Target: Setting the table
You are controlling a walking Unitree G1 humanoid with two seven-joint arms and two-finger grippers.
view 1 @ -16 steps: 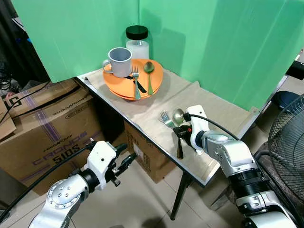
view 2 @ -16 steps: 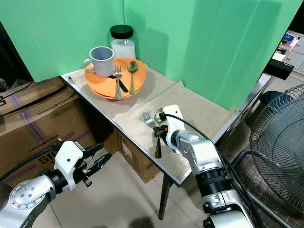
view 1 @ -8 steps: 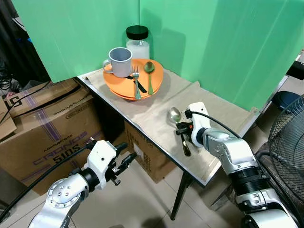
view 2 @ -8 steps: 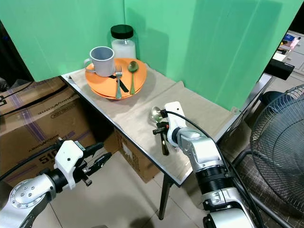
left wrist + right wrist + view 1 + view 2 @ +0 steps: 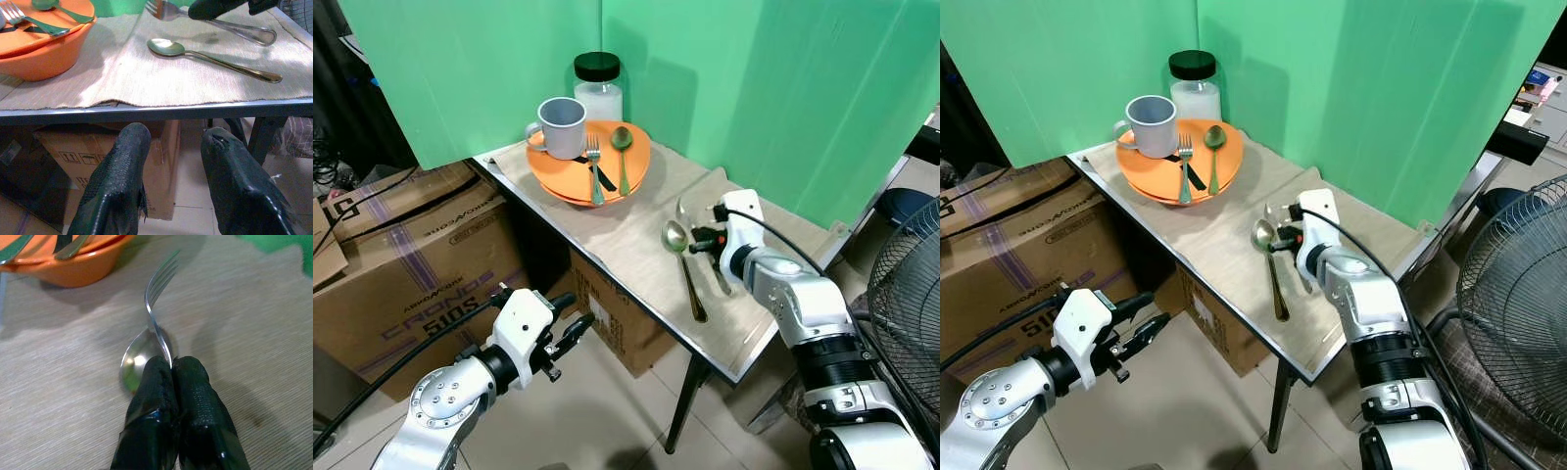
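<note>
Silver fork (image 5: 160, 293) pinched edge-on between the clenched fingers (image 5: 193, 401) of the right gripper (image 5: 707, 239), tines pointing ahead toward the green backdrop (image 5: 754, 88), handle trailing back under the wrist and angled down to the placemat (image 5: 636, 240). Lifted a second ago out of a crossed pile with the spoon (image 5: 682, 266), now carried clear of it to the gripper's outer side. Spoon left flat on the placemat just inboard of the gripper, bowl seen directly beneath the fingertips in the right wrist view, gold handle running toward the table edge (image 5: 607, 284); no longer in the grasp, though held together with the fork half a second earlier. Meaning for the task, as a judgement: the two utensils separated, spoon position settled, fork ready to be laid parallel beside it. Farther ahead of the gripper, toward the far corner: orange plate (image 5: 636, 171) bearing a grey mug (image 5: 562, 127), a second fork (image 5: 593, 168) and a second spoon (image 5: 622, 157), with a black-lidded jar (image 5: 597, 86) behind, none yet laid out. Left gripper (image 5: 570, 328) idle above table height, fingers parted, empty, beside cardboard boxes (image 5: 401, 264).
</note>
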